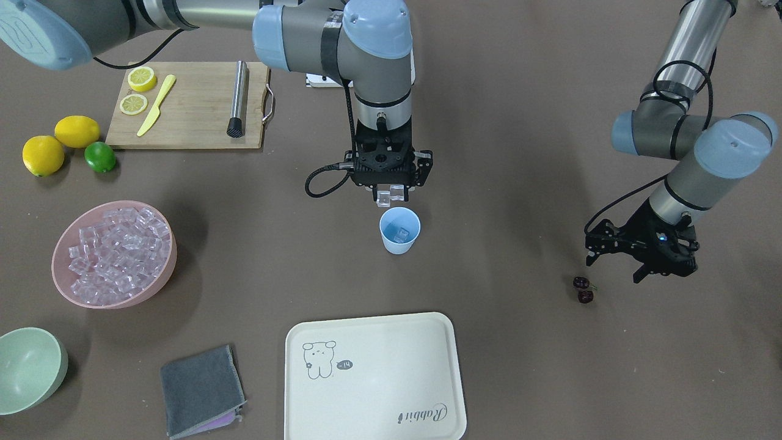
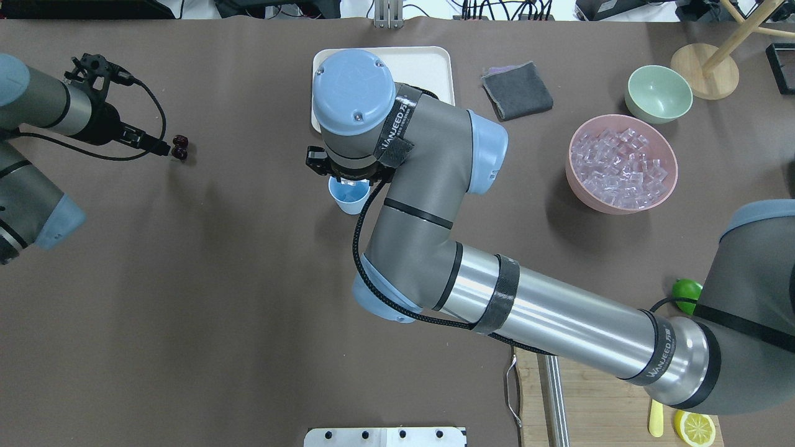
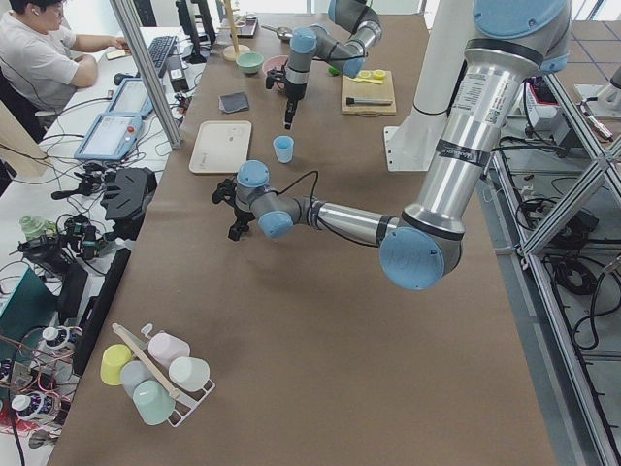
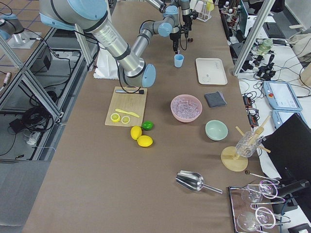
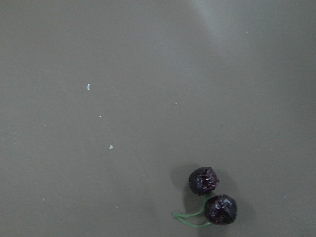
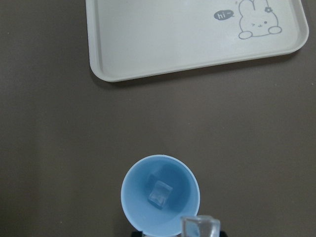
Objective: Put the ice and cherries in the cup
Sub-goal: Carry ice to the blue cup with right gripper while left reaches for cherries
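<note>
You're watching the right gripper (image 1: 391, 194) hanging just above the cup (image 1: 399, 230), centre of the front-facing view, its jaws clamping two ice cubes (image 1: 385, 197) over the rim. A third cube (image 6: 159, 192) is lying on the cup's bottom. Below the cup, the tray (image 1: 379, 360) is showing "Rabbit" in script at its lower right. In the right wrist view it is also showing "hi~" in a speech bubble beside the rabbit drawing. The strap (image 2: 393, 127) on the right arm is reading "WANJEED" in the overhead view. Lower right, the cherries (image 1: 583, 290) are resting on the bare table (image 1: 501, 183), near the left gripper (image 1: 614, 269), whose jaws are standing apart. Open brown surface is lying all round the cup and between it and the cherries. The pink bowl (image 1: 168, 272) of ice is sitting well apart, at left.
</note>
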Robot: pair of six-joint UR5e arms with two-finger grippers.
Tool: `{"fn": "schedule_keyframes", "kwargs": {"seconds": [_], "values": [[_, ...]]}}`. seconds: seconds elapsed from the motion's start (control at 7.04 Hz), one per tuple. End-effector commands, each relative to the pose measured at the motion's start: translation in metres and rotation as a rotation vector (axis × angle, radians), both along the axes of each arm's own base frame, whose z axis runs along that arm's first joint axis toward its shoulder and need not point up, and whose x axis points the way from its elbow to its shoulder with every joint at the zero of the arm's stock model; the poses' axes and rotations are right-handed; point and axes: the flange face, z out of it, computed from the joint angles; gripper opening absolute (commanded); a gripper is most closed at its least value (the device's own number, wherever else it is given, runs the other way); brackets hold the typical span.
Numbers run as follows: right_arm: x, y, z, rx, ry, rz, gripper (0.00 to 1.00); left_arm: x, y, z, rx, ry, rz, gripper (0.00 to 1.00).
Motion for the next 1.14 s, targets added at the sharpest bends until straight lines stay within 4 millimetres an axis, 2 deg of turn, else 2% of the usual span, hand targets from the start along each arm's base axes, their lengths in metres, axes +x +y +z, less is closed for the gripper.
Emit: {"fn": "schedule_keyframes", "kwargs": {"seconds": [0.0, 0.14, 0.43, 0.71, 0.99], "values": [[-0.005, 0.001, 0.002, 0.005, 0.009, 0.009, 0.00, 0.026, 0.012, -0.001, -0.007, 0.006, -0.003, 0.97], [-0.005, -0.002, 0.001, 0.018, -0.011, 0.022, 0.00, 0.027, 0.009, -0.005, -0.004, 0.007, -0.004, 0.97], [-0.018, -0.012, 0.014, 0.030, -0.027, 0.044, 0.04, 0.027, 0.002, -0.006, 0.020, -0.025, -0.039, 0.97], [-0.022, -0.016, 0.021, 0.035, -0.016, 0.056, 0.09, 0.027, 0.001, 0.006, 0.010, -0.035, -0.039, 0.97], [-0.027, -0.017, 0.025, 0.038, -0.002, 0.059, 0.34, 0.028, 0.000, 0.004, 0.011, -0.034, -0.039, 0.97]]}}
